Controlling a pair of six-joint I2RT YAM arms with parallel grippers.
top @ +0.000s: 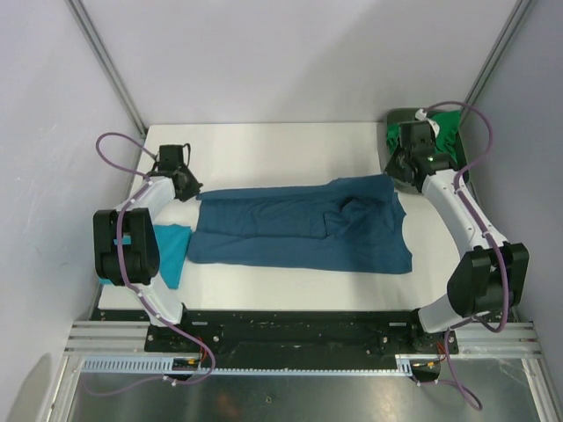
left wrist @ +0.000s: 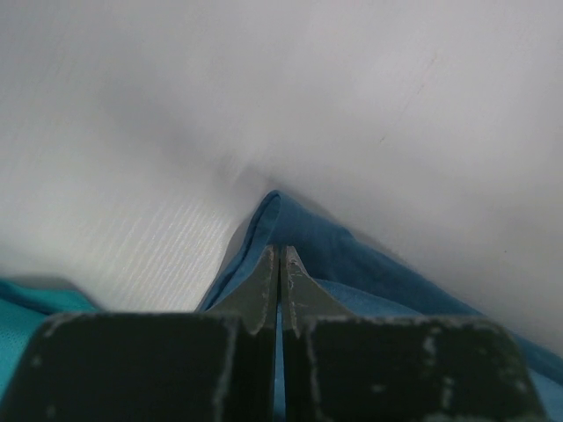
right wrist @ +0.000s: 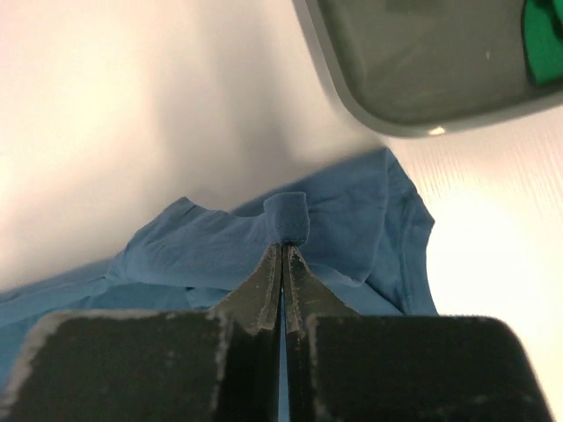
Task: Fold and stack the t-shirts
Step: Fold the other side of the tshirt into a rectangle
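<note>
The dark steel-blue t-shirt (top: 299, 229) lies spread across the middle of the white table, folded lengthwise. My left gripper (top: 186, 184) is at its far left corner, and in the left wrist view it (left wrist: 280, 251) is shut on the edge of that shirt (left wrist: 352, 255). My right gripper (top: 400, 167) is at the far right corner, and in the right wrist view it (right wrist: 281, 247) is shut on a small fold of the shirt (right wrist: 287, 218). A turquoise t-shirt (top: 172, 251) lies folded at the left, partly under the left arm. A green t-shirt (top: 447, 134) lies in the tray.
A dark grey tray (top: 393, 123) stands at the far right corner, close behind my right gripper; it also shows in the right wrist view (right wrist: 413, 79). White walls enclose the table on three sides. The turquoise cloth (left wrist: 22, 308) shows at the left wrist view's lower left.
</note>
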